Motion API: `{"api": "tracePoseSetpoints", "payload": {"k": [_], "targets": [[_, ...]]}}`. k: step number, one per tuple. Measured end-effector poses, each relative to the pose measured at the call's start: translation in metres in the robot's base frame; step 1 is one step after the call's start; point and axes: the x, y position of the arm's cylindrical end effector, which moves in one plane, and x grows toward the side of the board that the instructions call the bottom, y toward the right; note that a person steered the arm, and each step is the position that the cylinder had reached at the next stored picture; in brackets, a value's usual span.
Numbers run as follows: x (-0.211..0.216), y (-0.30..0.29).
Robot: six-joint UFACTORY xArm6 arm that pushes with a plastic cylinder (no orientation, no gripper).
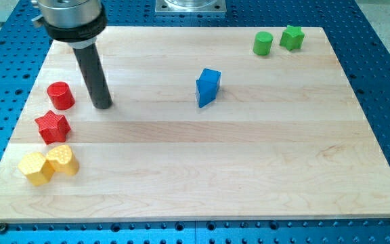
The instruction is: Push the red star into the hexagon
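Look at your tabletop (263, 169): two blue blocks stand near the middle, touching. Up at the view's top right, a green cylinder (263, 43) sits just beside a green star (292, 37). Over at the view's left, a red cylinder (60, 95) rests near the edge.

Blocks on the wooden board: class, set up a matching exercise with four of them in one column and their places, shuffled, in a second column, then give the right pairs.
Column one:
1. red star
2. blue cube
3. green star
4. red cylinder

Column two:
A. near the view's top right corner
B. just left of my tip
C. near the board's middle
D. just above the two yellow blocks

Pairs: 1-D, 2-C, 3-A, 4-B
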Motion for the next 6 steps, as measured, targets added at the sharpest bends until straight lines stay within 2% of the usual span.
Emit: {"api": "tracePoseSetpoints", "payload": {"k": [2,3,5,6], "targets": [[0.059,-0.032],[0.109,-0.024],[0.061,-0.021],[0.042,-0.044]]}}
